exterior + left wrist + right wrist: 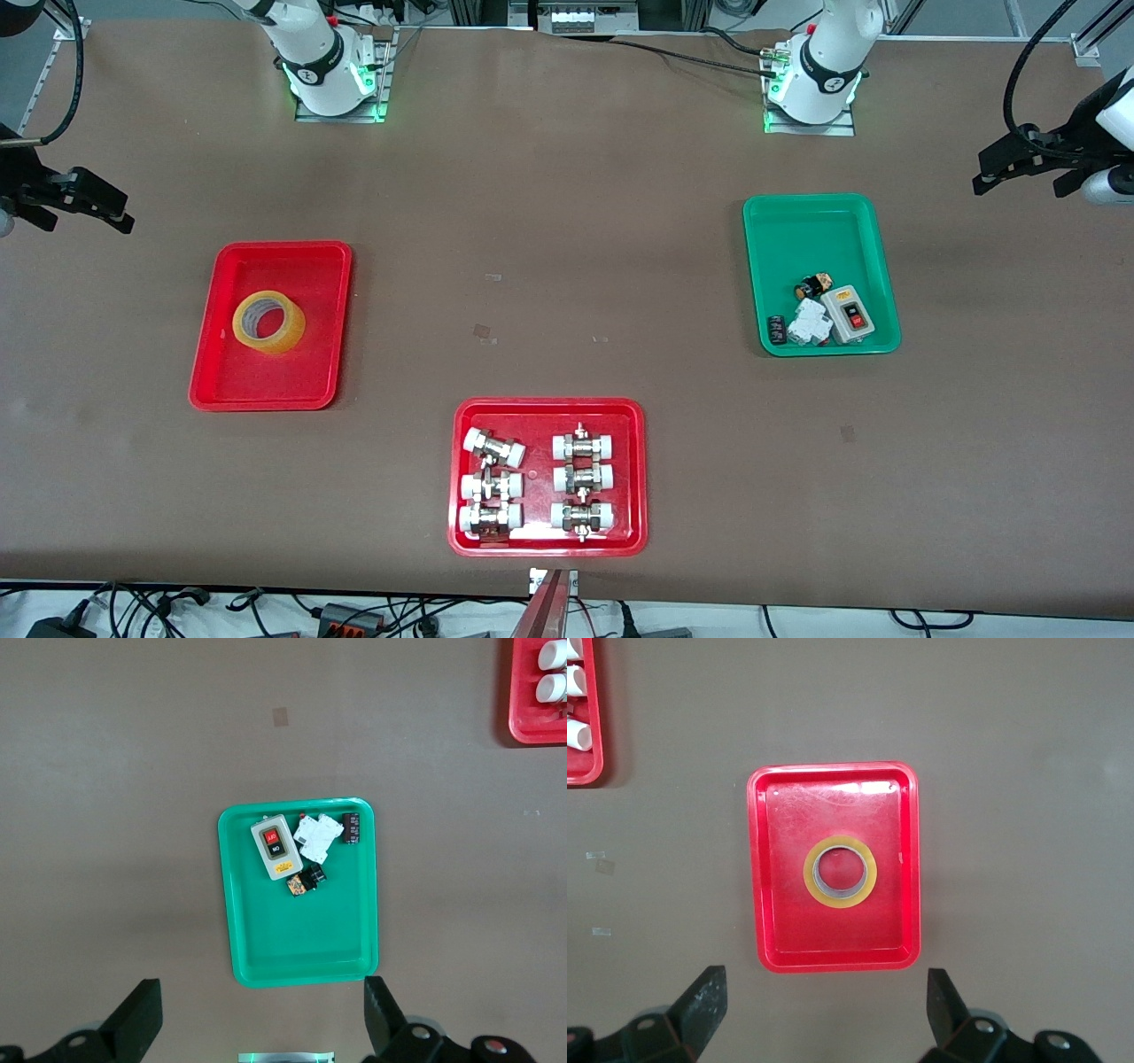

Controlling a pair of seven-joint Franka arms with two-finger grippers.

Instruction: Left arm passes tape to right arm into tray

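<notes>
- Front view: roll of yellowish translucent packing tape (pixel 268 322) with a pale core lying flat inside the shallow red rectangular plastic tray (pixel 221 381), around the middle of its floor, touched by neither gripper.
- That plain red tray sitting toward the right arm's end of the brown table (pixel 567 221); second red tray (pixel 461 478), loaded with white-capped metal fittings (pixel 493 448), nearer the front camera than the plain one and toward the table's middle.
- Green rectangular plastic tray (pixel 815 221) toward the left arm's end, well apart from the plain red tray, holding a grey switch box with a red button (pixel 848 314) and small white and black electrical parts (pixel 807 322) bunched in its camera-side end.
- Right arm's black two-finger gripper (pixel 120 215) raised off the table past the plain red tray, at the table's edge, empty; left arm's black two-finger gripper (pixel 982 175) likewise raised past the green tray, empty.
- Left wrist view: left gripper (pixel 261 1020) high over the green tray (pixel 301 948), fingers (pixel 137 1019) spread wide, nothing between them; switch box (pixel 273 846) and small parts visible in the tray.
- Right wrist view: right gripper (pixel 824 1014) high over the plain red tray (pixel 766 859), fingers (pixel 702 1005) spread wide, nothing held; tape roll (pixel 840 871) flat at the tray's centre, hole facing up.
</notes>
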